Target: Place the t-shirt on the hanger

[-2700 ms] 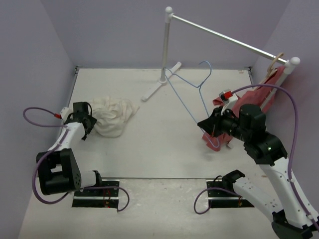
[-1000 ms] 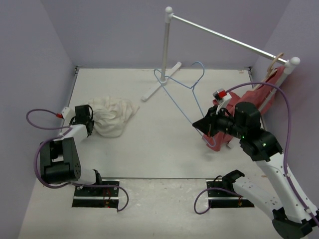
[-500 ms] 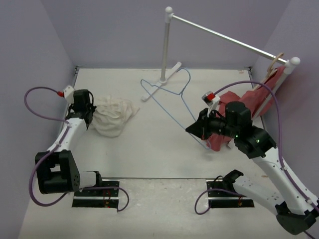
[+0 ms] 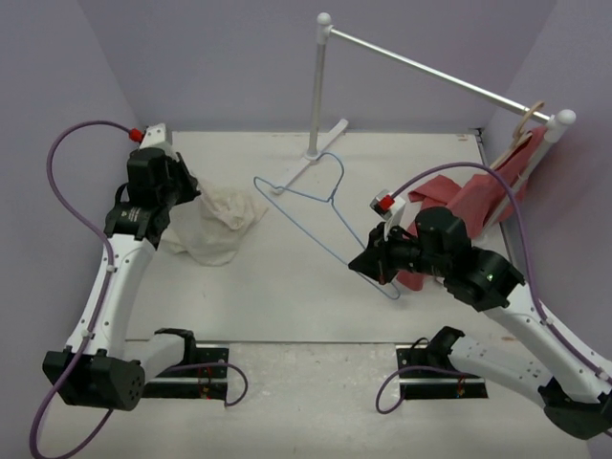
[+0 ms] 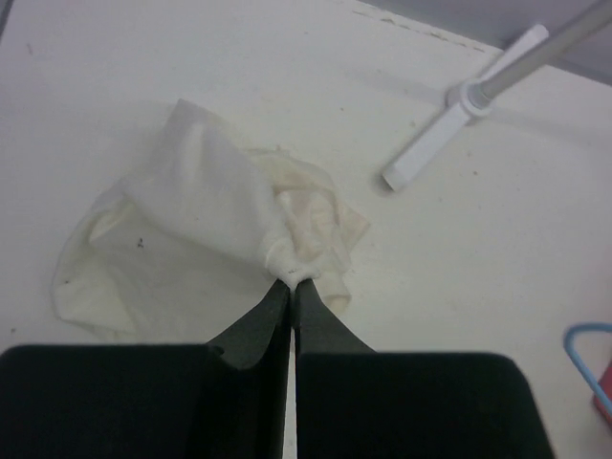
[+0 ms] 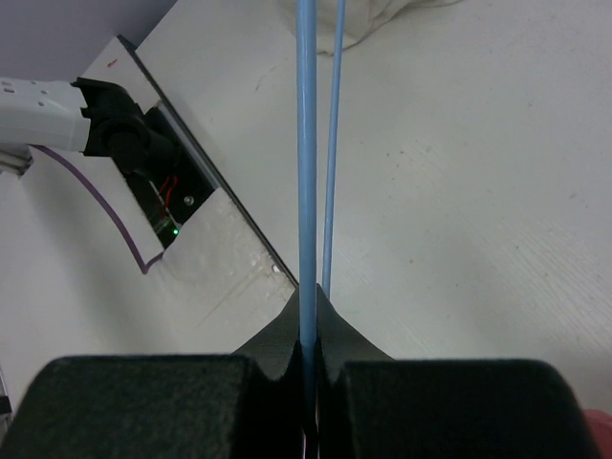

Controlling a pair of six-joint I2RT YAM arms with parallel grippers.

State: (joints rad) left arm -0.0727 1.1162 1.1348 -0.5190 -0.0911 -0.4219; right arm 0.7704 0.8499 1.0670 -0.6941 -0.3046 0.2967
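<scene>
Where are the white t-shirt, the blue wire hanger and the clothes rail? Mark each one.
white t-shirt point(image 5: 203, 218): left wrist view, on the middle of the bunched cloth.
blue wire hanger point(image 6: 306, 143): right wrist view, on the thicker-looking wire.
clothes rail point(image 4: 430, 69): top external view, on the horizontal bar.

Open along the near middle of the table point(image 4: 277, 296), between the white t-shirt point(image 4: 215, 229) on the left and the blue hanger point(image 6: 306, 143) slanting across right of centre. Blocked at the back by the rack's post point(image 4: 316, 91) and its feet point(image 5: 426, 151), overhead by the rail point(image 4: 440, 75), at far right by the red garment point(image 4: 459, 196). Hemmed in by walls point(image 4: 86, 86) left, back and right.
</scene>
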